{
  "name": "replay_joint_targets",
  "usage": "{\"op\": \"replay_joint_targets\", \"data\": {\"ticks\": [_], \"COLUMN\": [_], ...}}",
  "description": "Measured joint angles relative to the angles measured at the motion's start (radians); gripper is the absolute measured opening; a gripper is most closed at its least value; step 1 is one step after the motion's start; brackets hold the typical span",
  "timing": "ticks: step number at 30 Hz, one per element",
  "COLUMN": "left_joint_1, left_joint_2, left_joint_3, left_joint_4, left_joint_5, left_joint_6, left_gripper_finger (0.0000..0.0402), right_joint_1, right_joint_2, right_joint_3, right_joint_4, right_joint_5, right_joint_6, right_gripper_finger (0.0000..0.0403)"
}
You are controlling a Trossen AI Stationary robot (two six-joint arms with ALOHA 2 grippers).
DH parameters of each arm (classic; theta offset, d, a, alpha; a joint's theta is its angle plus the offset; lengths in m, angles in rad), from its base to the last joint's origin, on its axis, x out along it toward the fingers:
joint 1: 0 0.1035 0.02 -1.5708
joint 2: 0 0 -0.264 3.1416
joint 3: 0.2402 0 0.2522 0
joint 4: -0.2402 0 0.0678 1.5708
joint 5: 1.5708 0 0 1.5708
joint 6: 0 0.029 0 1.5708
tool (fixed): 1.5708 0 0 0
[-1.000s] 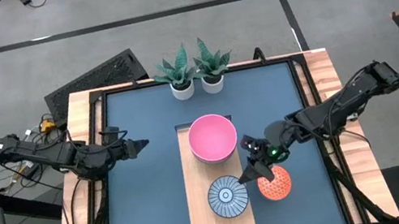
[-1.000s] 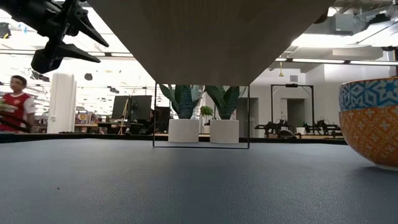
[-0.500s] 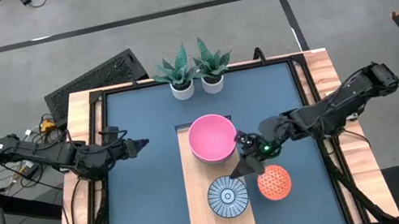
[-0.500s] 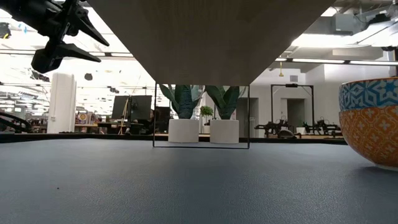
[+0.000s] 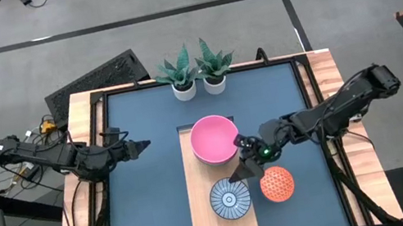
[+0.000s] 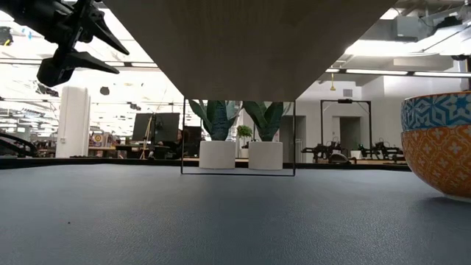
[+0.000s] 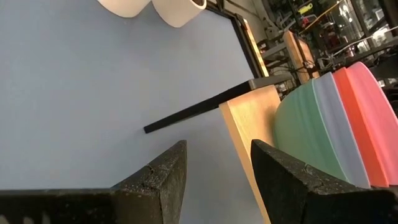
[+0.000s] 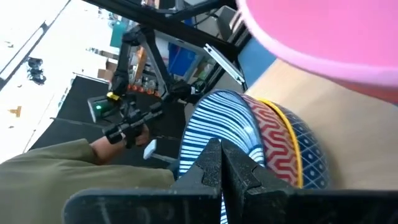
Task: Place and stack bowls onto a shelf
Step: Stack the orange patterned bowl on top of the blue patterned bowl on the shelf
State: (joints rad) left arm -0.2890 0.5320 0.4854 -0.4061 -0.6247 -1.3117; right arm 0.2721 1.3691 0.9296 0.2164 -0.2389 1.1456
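Sitting on shelf (image 5: 202, 212), pink-topped bowl stack (image 5: 214, 139), right claw (image 5: 239, 173) together, left claw (image 5: 141, 147) apart.

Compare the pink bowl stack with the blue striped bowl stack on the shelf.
The pink bowl stack is wider, plain-coloured, pink over blue and teal layers; the blue striped bowl stack is smaller and patterned, with red zigzag and blue bowls beneath. The pink stack sits nearer the plant pots, the striped one nearer the front. Both rest on the shelf.
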Motion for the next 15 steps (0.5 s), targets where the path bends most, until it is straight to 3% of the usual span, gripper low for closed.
{"op": "replay_joint_targets", "data": {"ticks": [3,15], "left_joint_1": [0.0,0.0], "left_joint_2": [0.0,0.0], "left_joint_3": [0.0,0.0], "left_joint_4": [0.0,0.009], "left_joint_5": [0.006,0.038], "left_joint_6": [0.006,0.02], "left_gripper_finger": [0.0165,0.0165], "right_joint_1": [0.0,0.072], "right_joint_2": [-0.02,-0.25], "right_joint_3": [0.024,0.03], "right_joint_4": [-0.048,-0.897], "right_joint_5": [0.015,0.224], "right_joint_6": [0.005,0.153], "right_gripper_finger": [0.0017,0.0037]}}
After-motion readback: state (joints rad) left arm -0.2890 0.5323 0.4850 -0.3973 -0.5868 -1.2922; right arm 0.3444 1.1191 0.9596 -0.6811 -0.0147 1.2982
